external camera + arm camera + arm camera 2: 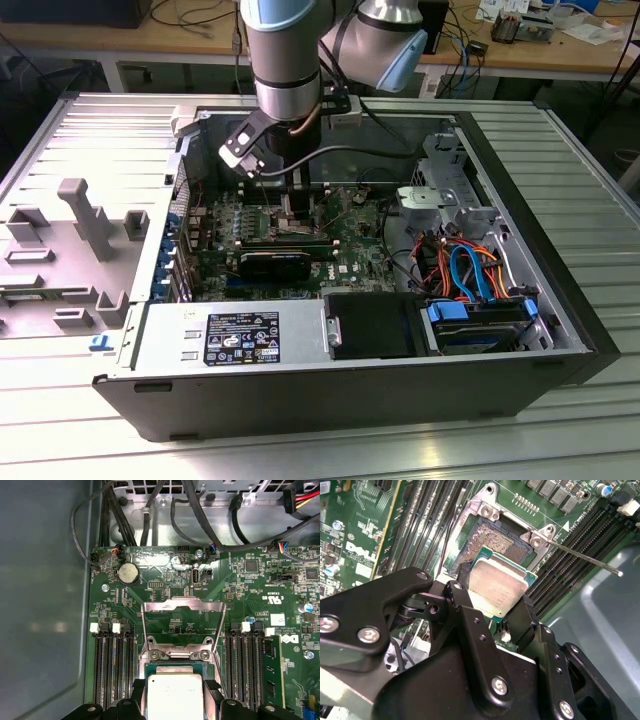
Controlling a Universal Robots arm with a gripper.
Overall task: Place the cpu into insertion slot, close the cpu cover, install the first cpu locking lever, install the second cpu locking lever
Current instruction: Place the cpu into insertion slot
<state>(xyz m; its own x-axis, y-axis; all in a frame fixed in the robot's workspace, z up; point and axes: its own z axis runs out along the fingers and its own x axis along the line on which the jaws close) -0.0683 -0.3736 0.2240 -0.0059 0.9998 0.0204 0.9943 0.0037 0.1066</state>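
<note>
the jaws are clamped on the cpu (500,582) by two opposite edges, holding it just over the insertion slot (492,540); it seems not yet seated. the cpu cover (182,606) stands swung open beyond the socket, and a locking lever (585,557) juts free. the chip looks light, stiff and fragile, so its edges are the safe hold, not its faces.

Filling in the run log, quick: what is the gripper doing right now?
Gripper: closed on the chip, holding it by its edges at the socket.
</note>
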